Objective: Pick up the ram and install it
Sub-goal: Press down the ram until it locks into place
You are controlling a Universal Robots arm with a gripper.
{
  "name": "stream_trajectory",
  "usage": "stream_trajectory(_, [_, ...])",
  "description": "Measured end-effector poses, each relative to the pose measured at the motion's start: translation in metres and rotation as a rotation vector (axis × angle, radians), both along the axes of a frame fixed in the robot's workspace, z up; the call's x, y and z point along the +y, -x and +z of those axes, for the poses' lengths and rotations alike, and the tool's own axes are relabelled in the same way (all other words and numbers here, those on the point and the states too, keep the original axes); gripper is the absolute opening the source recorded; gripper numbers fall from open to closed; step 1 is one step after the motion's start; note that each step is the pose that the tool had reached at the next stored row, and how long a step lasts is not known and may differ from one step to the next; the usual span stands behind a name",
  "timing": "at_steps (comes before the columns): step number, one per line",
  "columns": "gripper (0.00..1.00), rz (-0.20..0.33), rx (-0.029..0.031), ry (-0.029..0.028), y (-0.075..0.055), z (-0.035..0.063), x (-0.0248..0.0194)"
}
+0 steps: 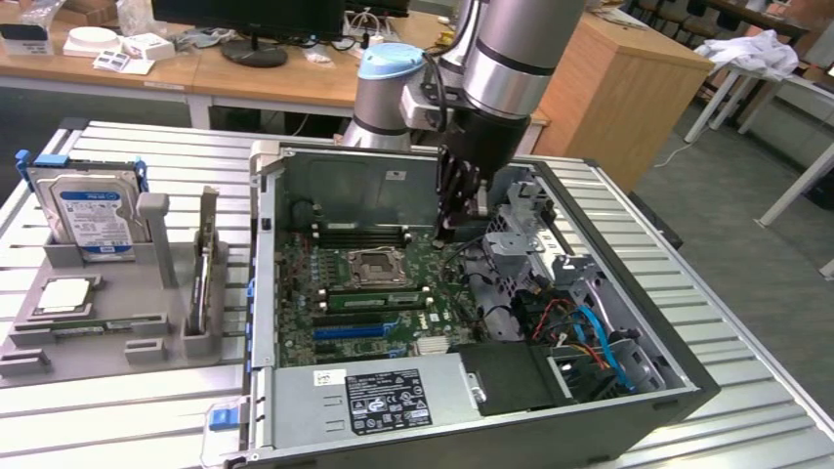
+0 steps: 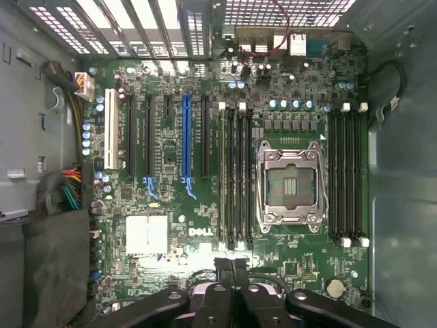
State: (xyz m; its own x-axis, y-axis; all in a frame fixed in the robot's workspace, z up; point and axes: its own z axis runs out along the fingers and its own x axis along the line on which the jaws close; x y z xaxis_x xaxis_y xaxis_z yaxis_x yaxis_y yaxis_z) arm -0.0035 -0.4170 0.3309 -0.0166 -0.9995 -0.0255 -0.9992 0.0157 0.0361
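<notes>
The black two-fingered gripper [image 1: 450, 227] hangs inside the open grey steel computer case [image 1: 678, 386], tips well above the green motherboard [image 1: 450, 293]. In the wrist view the gripper [image 2: 232, 265] is clenched, its matte black fingertips [image 2: 223, 264] side by side. And there's the ram [image 1: 374, 298]: a long, thin green stick with dark chips, seated in a slot near the gripper, beside the processor socket. The square silver-framed processor socket [image 2: 290, 188] sits open close to the fingers, its bare contact grid showing. It is flanked by banks of long black memory slots [image 2: 348, 178] with white end clips. Farther from the tool run one glossy blue expansion slot [image 2: 186, 137] and one white one [image 2: 109, 137]. White lettering on the board reads "DELL" [image 2: 203, 232], beside a pale square heat sink [image 2: 147, 234]. The grey power supply box [image 1: 378, 396] carries a black label, print too small to read. Well away from the gripper, outside the case, a grey plastic fixture [image 1: 150, 337] rests on the ribbed metal table [image 1: 117, 420]. It holds an upright silver hard drive [image 1: 89, 210] with a blue-and-white label.
</notes>
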Motion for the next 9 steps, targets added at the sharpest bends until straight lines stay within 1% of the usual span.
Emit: stream_trajectory(9, [0.11,0.0,0.0,0.0,0.0,-0.0124,0.0])
